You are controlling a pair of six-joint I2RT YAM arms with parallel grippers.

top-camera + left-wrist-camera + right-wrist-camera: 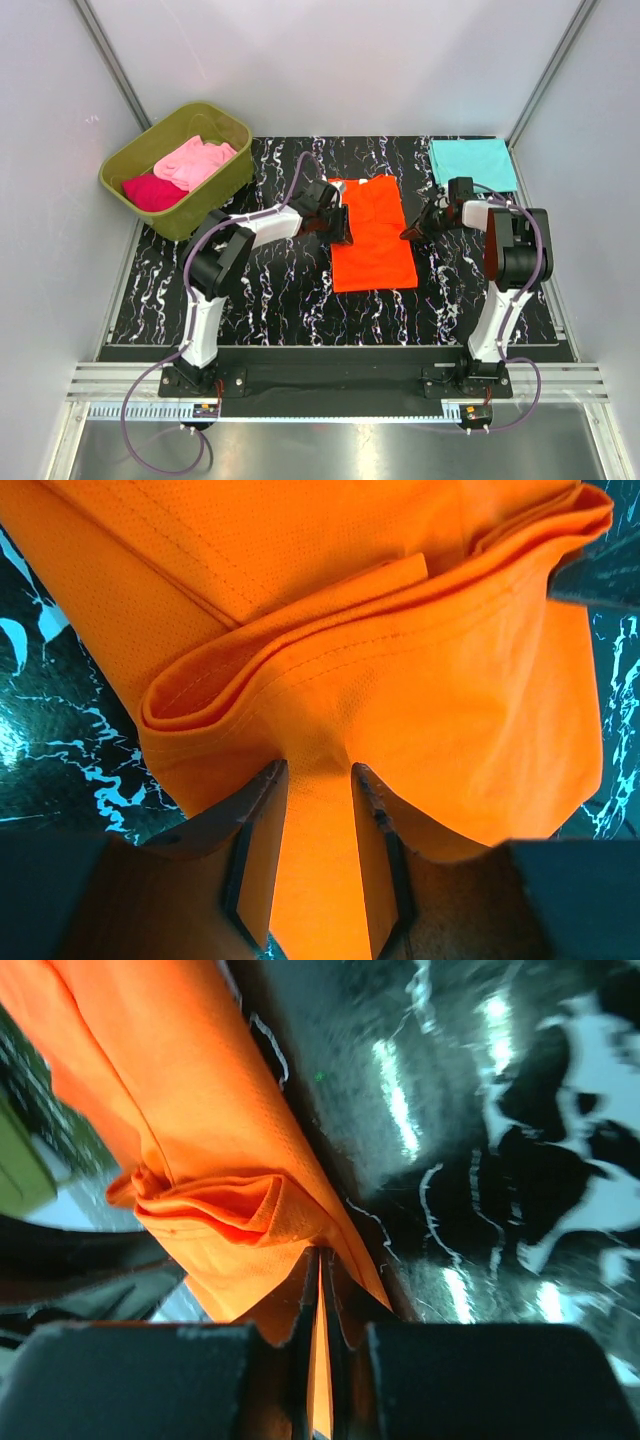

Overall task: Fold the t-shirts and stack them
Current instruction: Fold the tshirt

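Marbled table (260,300), bent arms (235,250) (515,245), one tool pinching orange t-shirt (375,255)

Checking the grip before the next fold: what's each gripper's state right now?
Left gripper: partly open over the orange t-shirt.
Right gripper: closed on a thin edge of the orange t-shirt.

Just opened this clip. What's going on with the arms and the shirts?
Both arms are handling the bright orange cloth t-shirt, which lies partly folded mid-table on the black marbled tabletop. The left hand is partly open at its left edge, and the right hand is clamped on its right edge. A folded teal cloth t-shirt lies at the far right corner. The light pink t-shirt and magenta t-shirt sit crumpled in the olive-green plastic tub, far left.
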